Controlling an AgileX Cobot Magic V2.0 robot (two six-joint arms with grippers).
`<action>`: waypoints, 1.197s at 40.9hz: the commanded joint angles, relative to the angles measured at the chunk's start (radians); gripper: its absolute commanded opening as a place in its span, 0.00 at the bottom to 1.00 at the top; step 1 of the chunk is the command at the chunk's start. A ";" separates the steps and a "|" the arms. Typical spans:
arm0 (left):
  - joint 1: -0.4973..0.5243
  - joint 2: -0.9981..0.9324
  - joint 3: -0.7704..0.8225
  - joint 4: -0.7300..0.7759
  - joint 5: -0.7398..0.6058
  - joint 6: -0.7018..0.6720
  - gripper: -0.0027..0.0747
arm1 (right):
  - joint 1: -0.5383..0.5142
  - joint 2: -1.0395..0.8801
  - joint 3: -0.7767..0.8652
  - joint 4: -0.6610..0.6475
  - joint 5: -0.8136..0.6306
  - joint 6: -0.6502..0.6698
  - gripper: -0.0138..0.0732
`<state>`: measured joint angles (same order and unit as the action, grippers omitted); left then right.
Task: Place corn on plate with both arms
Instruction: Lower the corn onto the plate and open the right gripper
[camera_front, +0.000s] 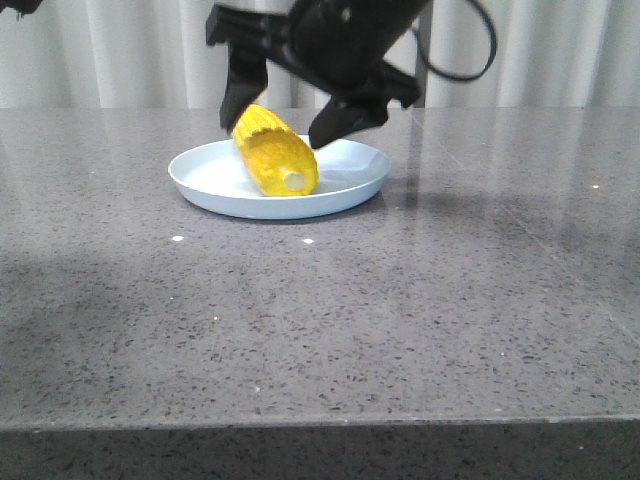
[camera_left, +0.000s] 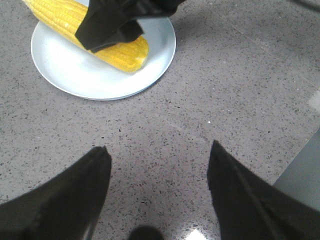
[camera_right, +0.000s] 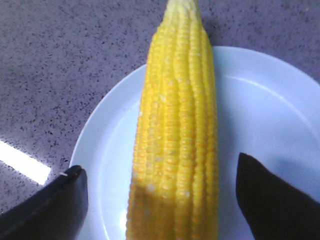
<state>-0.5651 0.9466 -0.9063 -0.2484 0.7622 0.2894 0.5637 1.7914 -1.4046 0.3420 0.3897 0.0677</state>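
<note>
The yellow corn (camera_front: 275, 160) lies on the pale blue-white plate (camera_front: 350, 165), its pale stub end facing the front and its tapered tip reaching over the far rim. My right gripper (camera_front: 272, 132) is open just above the corn, one finger on each side, not touching it. In the right wrist view the corn (camera_right: 175, 125) runs between the gripper's (camera_right: 159, 164) spread fingers over the plate (camera_right: 260, 100). My left gripper (camera_left: 159, 148) is open and empty over bare table, some way from the plate (camera_left: 85, 75) and corn (camera_left: 125, 52).
The grey speckled stone table (camera_front: 400, 320) stretches around the plate. A pale curtain (camera_front: 120, 50) hangs behind the table. One right-gripper finger (camera_left: 110, 25) covers part of the corn in the left wrist view. The table's edge (camera_left: 300, 165) shows beside the left gripper.
</note>
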 joint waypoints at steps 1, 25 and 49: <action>-0.007 -0.014 -0.028 -0.024 -0.066 -0.004 0.58 | -0.006 -0.126 -0.026 -0.075 -0.026 -0.002 0.89; -0.007 -0.014 -0.028 -0.024 -0.066 -0.004 0.58 | -0.006 -0.757 0.198 -0.385 0.431 0.001 0.89; -0.007 -0.014 -0.028 -0.024 -0.066 -0.004 0.58 | -0.006 -1.317 0.514 -0.452 0.574 0.001 0.89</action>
<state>-0.5651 0.9466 -0.9063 -0.2484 0.7622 0.2894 0.5630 0.4908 -0.8723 -0.0864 1.0178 0.0702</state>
